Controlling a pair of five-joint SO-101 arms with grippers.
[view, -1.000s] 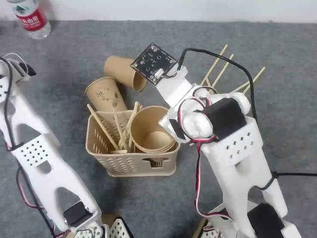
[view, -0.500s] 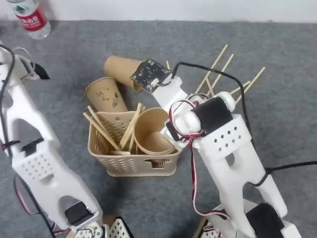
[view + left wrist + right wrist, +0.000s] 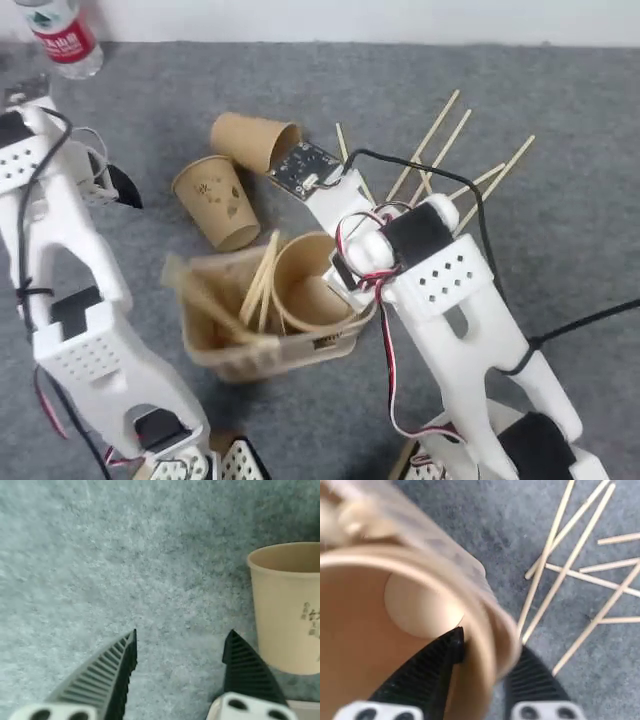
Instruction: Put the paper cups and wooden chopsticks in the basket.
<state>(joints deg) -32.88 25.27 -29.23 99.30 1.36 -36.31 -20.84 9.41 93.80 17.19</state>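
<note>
A beige basket (image 3: 250, 355) holds several chopsticks (image 3: 262, 280) and a paper cup (image 3: 310, 290). My right gripper (image 3: 345, 275) is shut on that cup's rim (image 3: 395, 630), one finger inside it and the other outside the basket wall (image 3: 435, 545). A cup (image 3: 215, 200) lies on its side just behind the basket, and another cup (image 3: 255, 142) lies on its side behind that. Loose chopsticks (image 3: 450, 150) are scattered on the mat at the back right (image 3: 570, 565). My left gripper (image 3: 122, 190) hangs open over bare mat (image 3: 182, 636), left of the cup nearer the basket.
A grey felt mat (image 3: 560, 100) covers the table. A plastic bottle (image 3: 62, 35) stands at the far left corner. The arms' white bases take up the near edge. Open mat lies at the back left and far right.
The right arm has pushed down at the cup's rim, and the basket has slid and tilted with it. The left arm has swung right, towards the cup just behind the basket.
</note>
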